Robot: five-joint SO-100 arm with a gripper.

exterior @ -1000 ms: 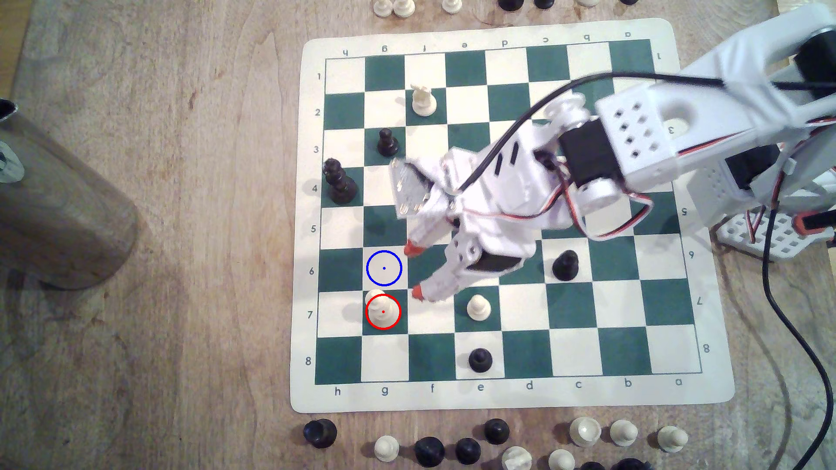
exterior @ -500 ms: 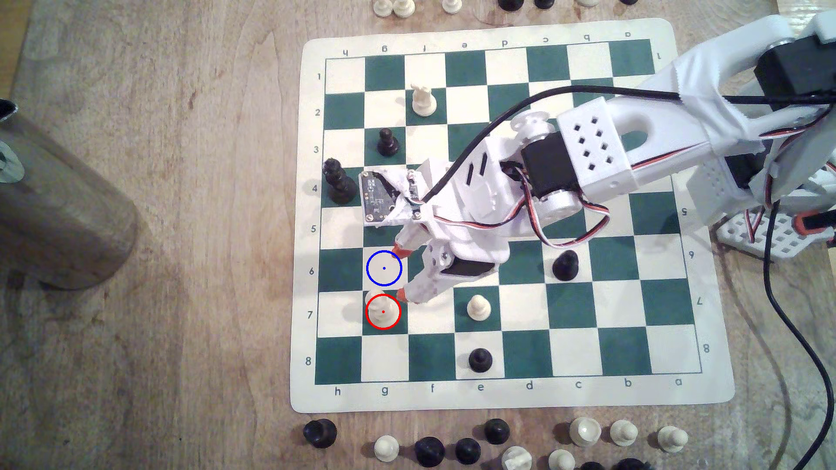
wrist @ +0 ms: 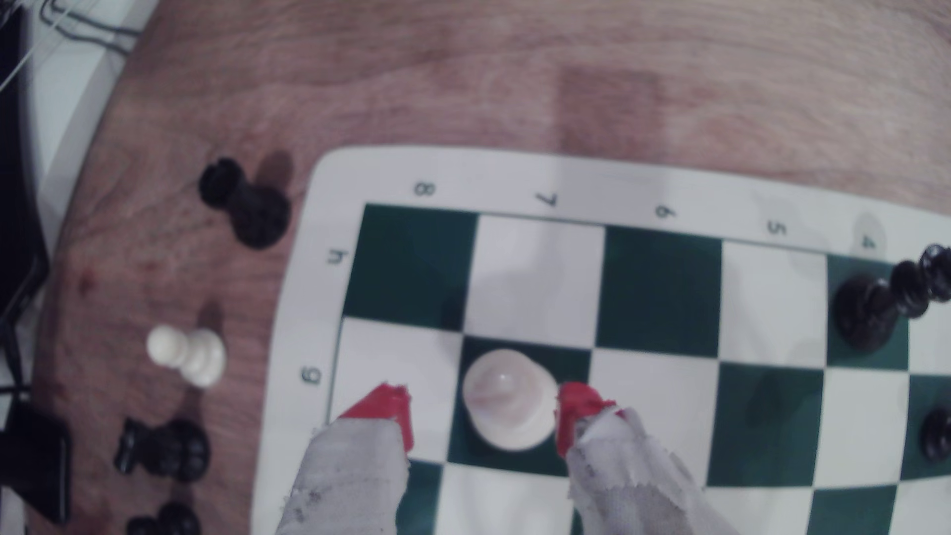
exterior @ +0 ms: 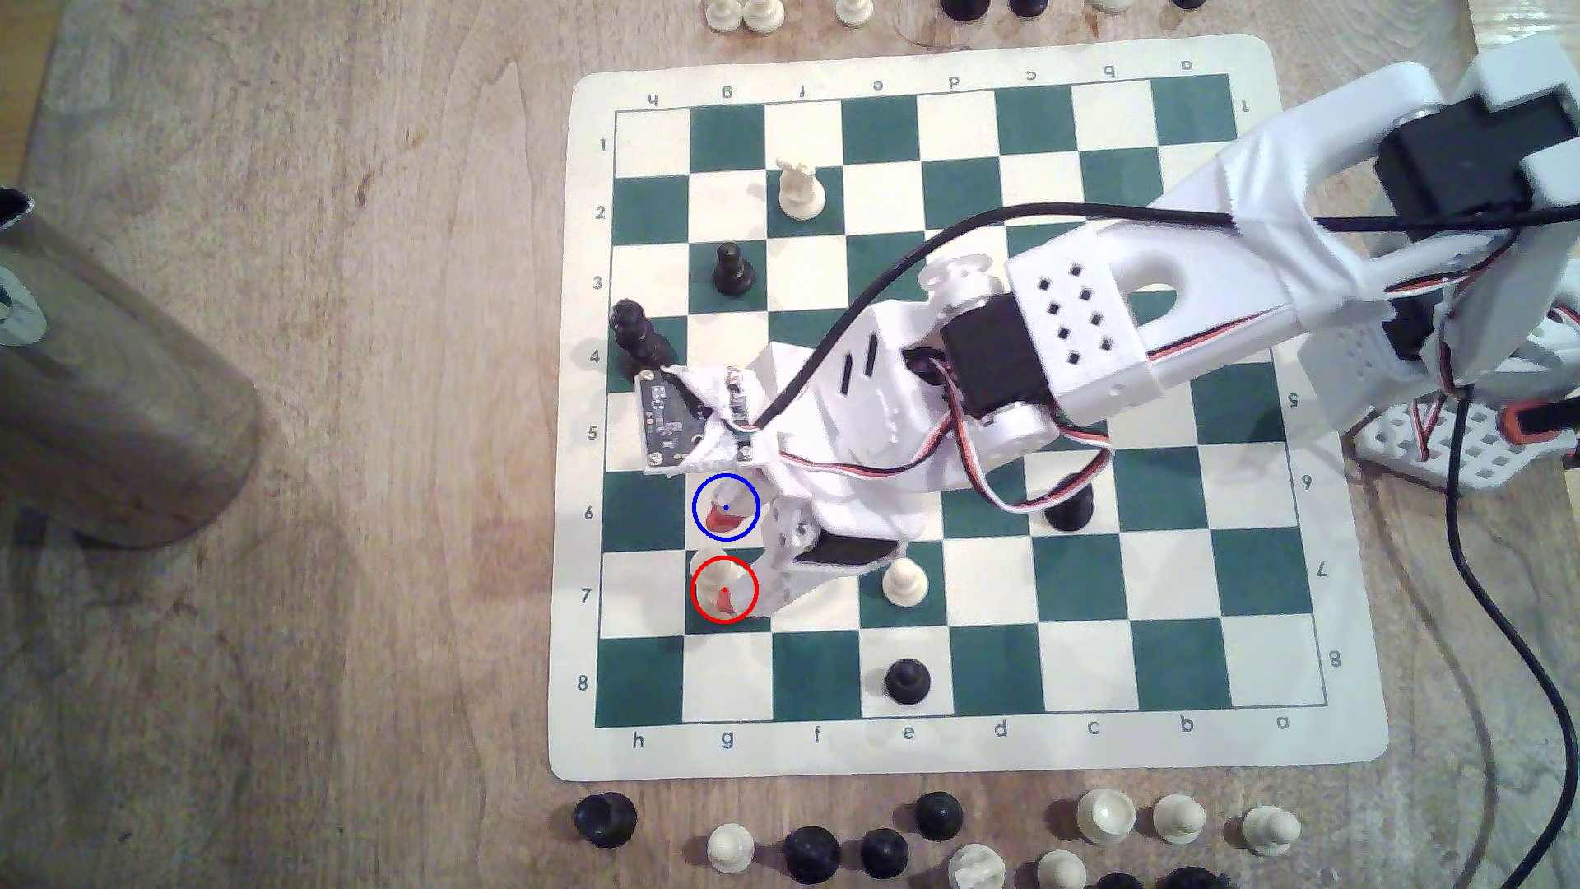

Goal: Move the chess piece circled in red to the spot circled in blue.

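On the green-and-cream chessboard (exterior: 966,752), the cream chess piece (wrist: 507,398) stands on the red-ringed green square, with a cream pawn (exterior: 903,581) two squares to the exterior view's right of it, a black pawn (exterior: 906,679) just below that and the blue-ringed spot (exterior: 714,491) on the adjoining cream square. A tall black piece (exterior: 639,335) stands further off, beside the wrist camera board. The claw (wrist: 483,411) is spread apart around the chess piece, one red fingertip (wrist: 574,406) just beside it, the other (wrist: 386,406) clear.
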